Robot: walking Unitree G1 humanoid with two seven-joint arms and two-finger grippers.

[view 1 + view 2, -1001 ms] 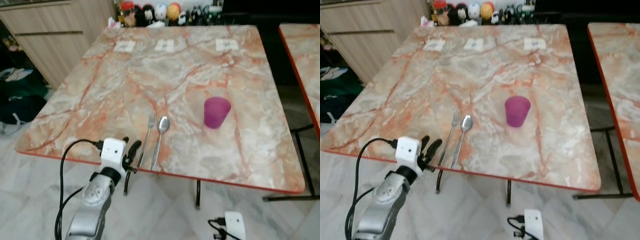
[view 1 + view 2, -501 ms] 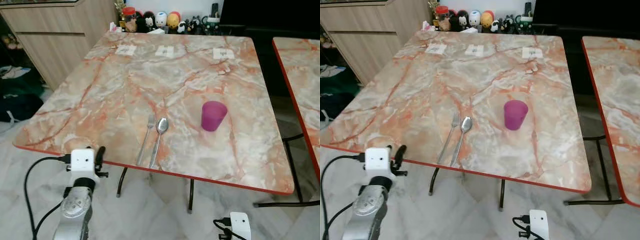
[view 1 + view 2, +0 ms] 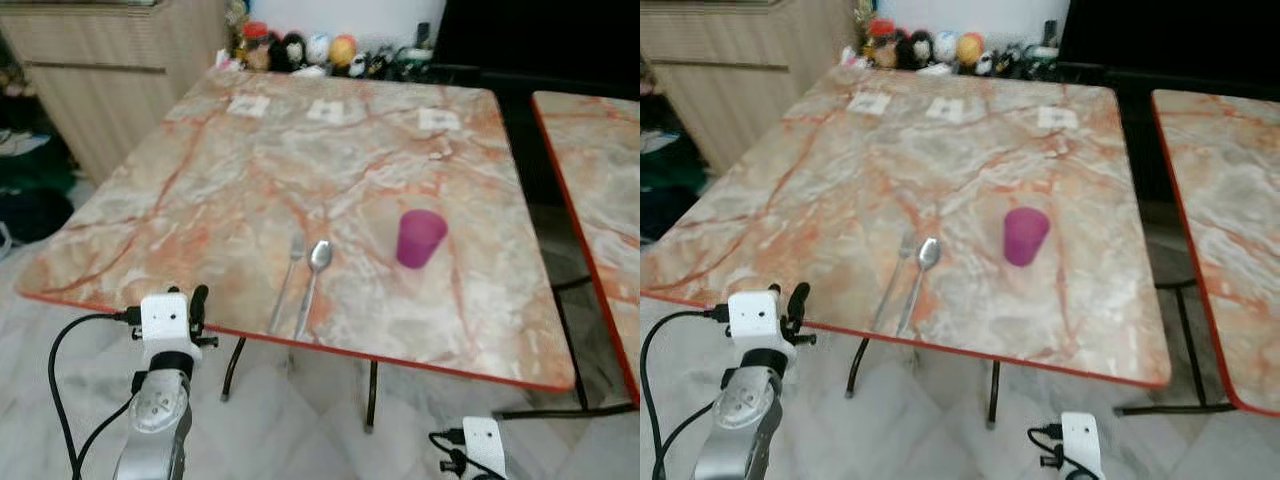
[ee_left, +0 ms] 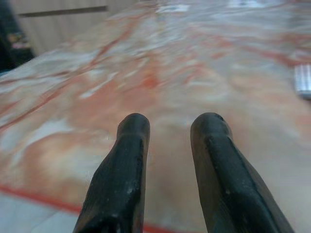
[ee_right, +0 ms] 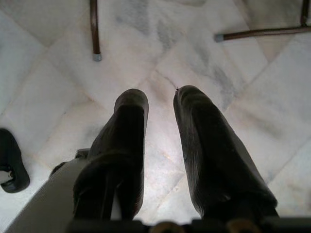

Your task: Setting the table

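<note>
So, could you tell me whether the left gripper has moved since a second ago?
Yes. The left gripper was by the fork handle at the table edge; now it sits further toward the robot's left, away from the fork.

on the near marble table (image 3: 200, 200) lay one fork (image 3: 286, 282), one spoon (image 3: 313, 273), one purple cup (image 3: 418, 238) and three white cards (image 3: 326, 111) along the far side; a second table (image 3: 600, 170) stood right.
</note>
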